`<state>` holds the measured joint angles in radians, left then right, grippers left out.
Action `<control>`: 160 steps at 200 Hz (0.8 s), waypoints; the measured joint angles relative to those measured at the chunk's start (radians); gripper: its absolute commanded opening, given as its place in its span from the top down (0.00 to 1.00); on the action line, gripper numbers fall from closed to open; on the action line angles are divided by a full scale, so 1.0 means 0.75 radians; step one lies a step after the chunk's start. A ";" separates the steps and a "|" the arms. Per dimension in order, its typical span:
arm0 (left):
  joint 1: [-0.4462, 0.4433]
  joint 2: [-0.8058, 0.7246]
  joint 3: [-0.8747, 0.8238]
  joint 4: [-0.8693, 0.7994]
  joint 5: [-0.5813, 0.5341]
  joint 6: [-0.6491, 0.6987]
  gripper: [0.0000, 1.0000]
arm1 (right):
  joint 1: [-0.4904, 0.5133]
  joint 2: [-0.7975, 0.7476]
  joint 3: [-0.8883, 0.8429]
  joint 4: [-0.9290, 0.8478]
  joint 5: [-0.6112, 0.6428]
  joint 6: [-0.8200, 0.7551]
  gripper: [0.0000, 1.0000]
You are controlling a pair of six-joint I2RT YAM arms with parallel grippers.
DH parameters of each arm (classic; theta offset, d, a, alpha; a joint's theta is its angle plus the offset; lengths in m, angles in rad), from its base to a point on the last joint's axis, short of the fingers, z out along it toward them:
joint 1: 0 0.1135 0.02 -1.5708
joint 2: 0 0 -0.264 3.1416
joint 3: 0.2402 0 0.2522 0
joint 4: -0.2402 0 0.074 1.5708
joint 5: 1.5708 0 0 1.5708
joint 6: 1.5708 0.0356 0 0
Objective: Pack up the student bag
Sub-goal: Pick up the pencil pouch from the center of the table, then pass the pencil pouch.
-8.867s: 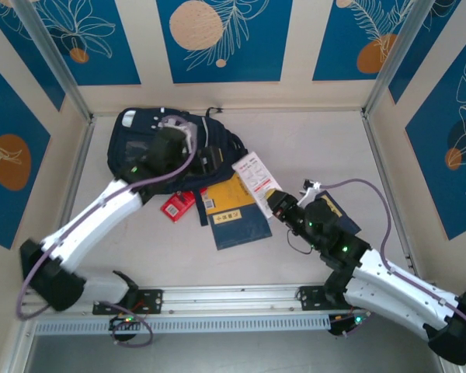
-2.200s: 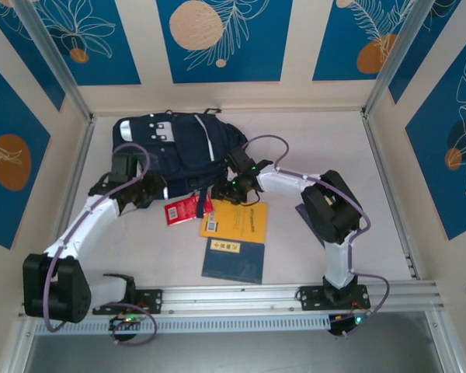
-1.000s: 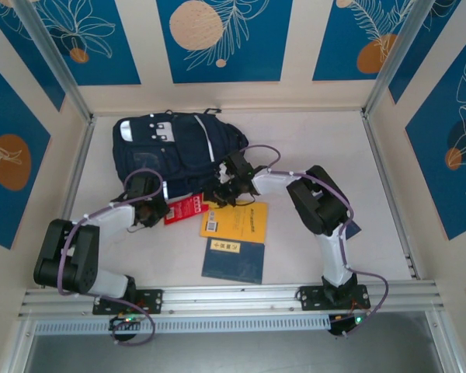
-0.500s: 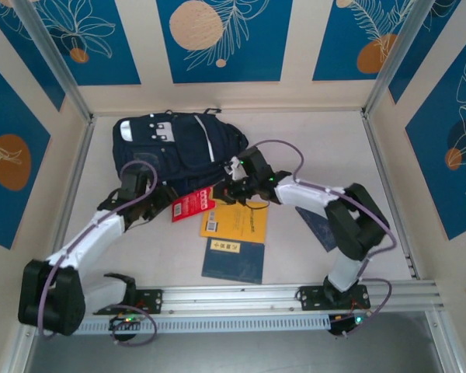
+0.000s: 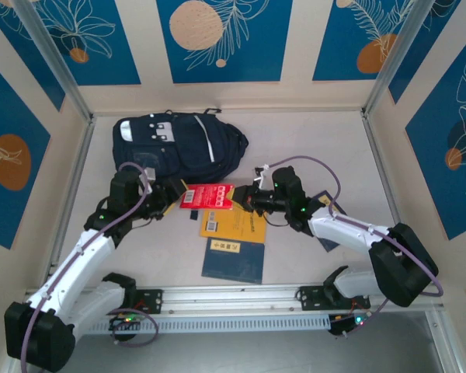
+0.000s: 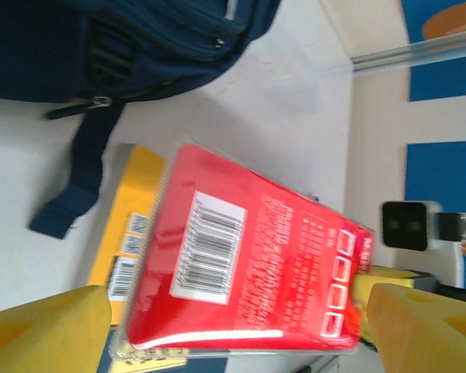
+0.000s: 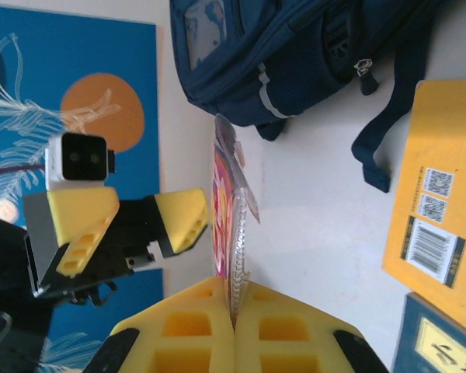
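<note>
student bag (image 5: 179,148), red packet (image 5: 207,196) perhaps held

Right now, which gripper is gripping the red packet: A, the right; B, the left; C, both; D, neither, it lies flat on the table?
A: the right gripper is shut on the red packet at its edge, holding it up, while the left gripper is open.

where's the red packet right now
In the top view the red packet is mid-table between the student bag and the yellow book, pinched by the right gripper.
</note>
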<state>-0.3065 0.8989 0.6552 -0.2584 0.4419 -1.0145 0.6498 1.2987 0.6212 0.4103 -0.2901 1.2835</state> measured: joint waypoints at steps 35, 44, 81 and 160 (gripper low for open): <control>-0.047 -0.002 -0.012 0.090 0.002 -0.082 0.15 | 0.034 -0.069 -0.104 0.162 0.101 0.124 1.00; -0.054 -0.002 -0.013 0.095 0.000 -0.092 0.15 | 0.044 -0.101 -0.122 0.172 0.126 0.139 1.00; -0.070 -0.002 -0.012 0.084 -0.018 -0.101 0.15 | 0.069 -0.279 -0.149 0.165 0.241 0.138 1.00; -0.169 0.077 0.019 0.196 -0.043 -0.143 0.21 | 0.143 -0.276 -0.166 0.226 0.350 0.161 1.00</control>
<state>-0.4332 0.9569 0.6697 -0.1116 0.4099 -1.1217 0.7574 1.0920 0.4969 0.5797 -0.0277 1.4044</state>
